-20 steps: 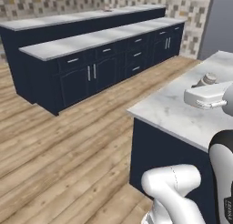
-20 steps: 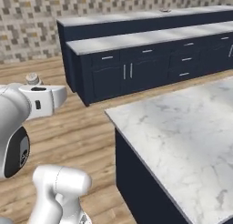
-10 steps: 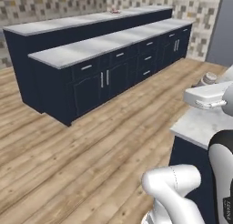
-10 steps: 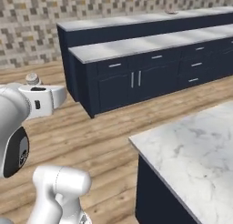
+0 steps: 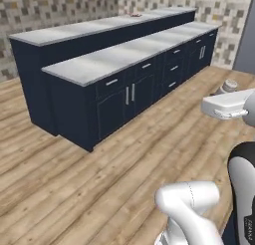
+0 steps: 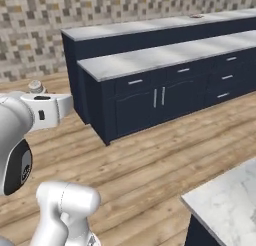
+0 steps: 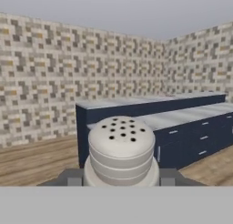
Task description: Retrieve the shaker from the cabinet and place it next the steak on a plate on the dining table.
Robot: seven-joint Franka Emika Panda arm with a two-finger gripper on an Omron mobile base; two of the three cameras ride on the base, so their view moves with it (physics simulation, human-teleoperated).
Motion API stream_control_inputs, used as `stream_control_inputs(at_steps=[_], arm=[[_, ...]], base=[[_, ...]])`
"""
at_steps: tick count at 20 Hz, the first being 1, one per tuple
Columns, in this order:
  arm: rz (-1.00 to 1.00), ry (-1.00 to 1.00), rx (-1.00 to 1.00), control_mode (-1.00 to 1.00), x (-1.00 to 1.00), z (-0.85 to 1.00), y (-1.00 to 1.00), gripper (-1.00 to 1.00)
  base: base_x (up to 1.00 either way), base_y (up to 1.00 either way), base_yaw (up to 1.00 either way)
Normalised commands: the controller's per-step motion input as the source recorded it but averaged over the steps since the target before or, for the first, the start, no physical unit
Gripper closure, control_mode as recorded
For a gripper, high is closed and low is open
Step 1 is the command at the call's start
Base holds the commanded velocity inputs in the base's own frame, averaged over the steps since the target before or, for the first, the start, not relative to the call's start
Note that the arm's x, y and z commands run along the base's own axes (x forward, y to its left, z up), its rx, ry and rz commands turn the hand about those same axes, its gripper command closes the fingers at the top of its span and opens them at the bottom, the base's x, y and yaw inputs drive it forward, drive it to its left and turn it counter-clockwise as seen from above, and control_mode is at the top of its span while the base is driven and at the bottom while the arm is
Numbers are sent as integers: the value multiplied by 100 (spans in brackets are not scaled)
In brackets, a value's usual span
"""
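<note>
We carry the shaker (image 7: pixel 121 151) upright, clenched in our gripper (image 7: pixel 121 180), with the long dining table (image 7: pixel 182 116) lying ahead beyond it.

Mosaic-tiled walls (image 7: pixel 45 77) — wood floor (image 5: pixel 74 189)

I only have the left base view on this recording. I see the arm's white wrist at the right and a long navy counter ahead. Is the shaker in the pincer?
Observer: Yes. In the hand view the shaker sits right between the pincer fingers, perforated cap toward the camera, jaws shut on it.
Operator: Is there anything to the robot's right that I can't see?
Observer: The right base view shows the corner of a marble-topped island at lower right.
Operator: Can you see the plate with the steak?
Observer: A small dark spot sits on the far upper counter in the right base view; it is too small to identify.
</note>
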Motion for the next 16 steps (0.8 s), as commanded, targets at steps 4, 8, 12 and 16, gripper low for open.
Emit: stream_control_inputs(at_steps=[4,8,12,16], arm=[[0,0,0,100,0,0,0,100],[0,0,0,100,0,0,0,100],[0,0,0,100,0,0,0,100],[0,0,0,100,0,0,0,100]], base=[[89,100,-11],[67,100,-8],[81,100,-11],[86,100,-13]])
